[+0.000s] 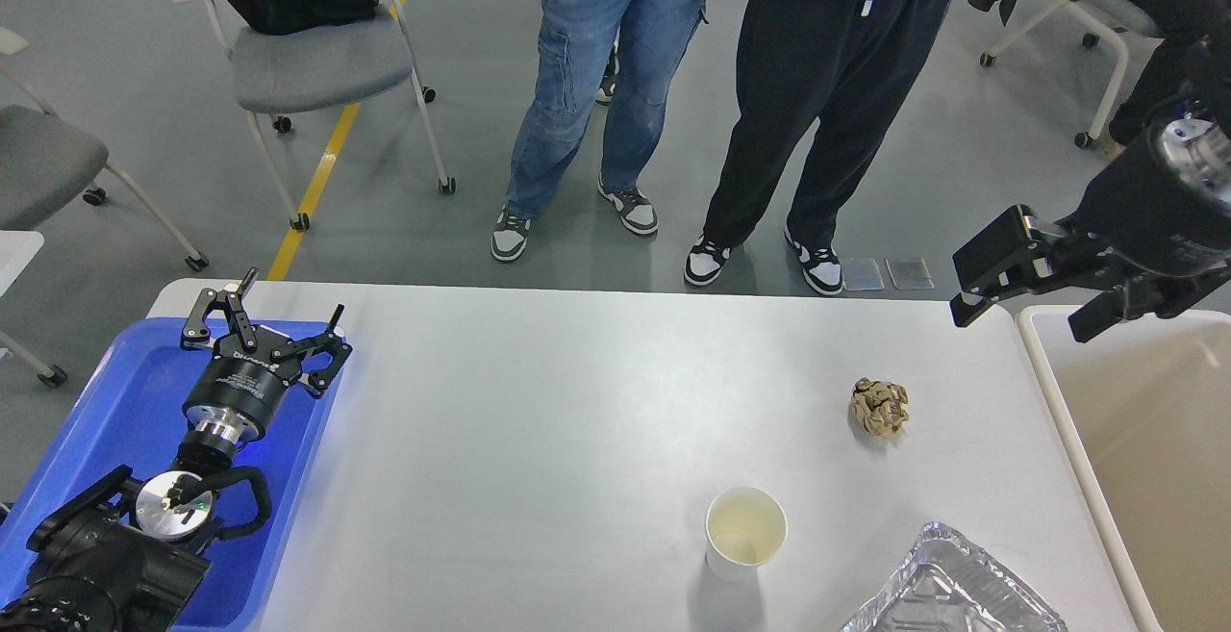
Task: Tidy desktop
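Observation:
The desktop (539,420) is a large pale grey-white tabletop. On its right half lie a crumpled brown paper ball (878,407), an upright white paper cup (745,528) and a foil tray (947,584) at the front edge. My left gripper (295,291) is open and empty, above the far right corner of the blue tray (106,420). My right gripper (1019,324) is open and empty, in the air over the desktop's far right corner, up and right of the paper ball.
A beige bin (1048,391) with a cream rim stands against the desktop's right edge. Two people stand just beyond the far edge (615,290). Wheeled chairs (317,64) stand on the floor at the back left and back right.

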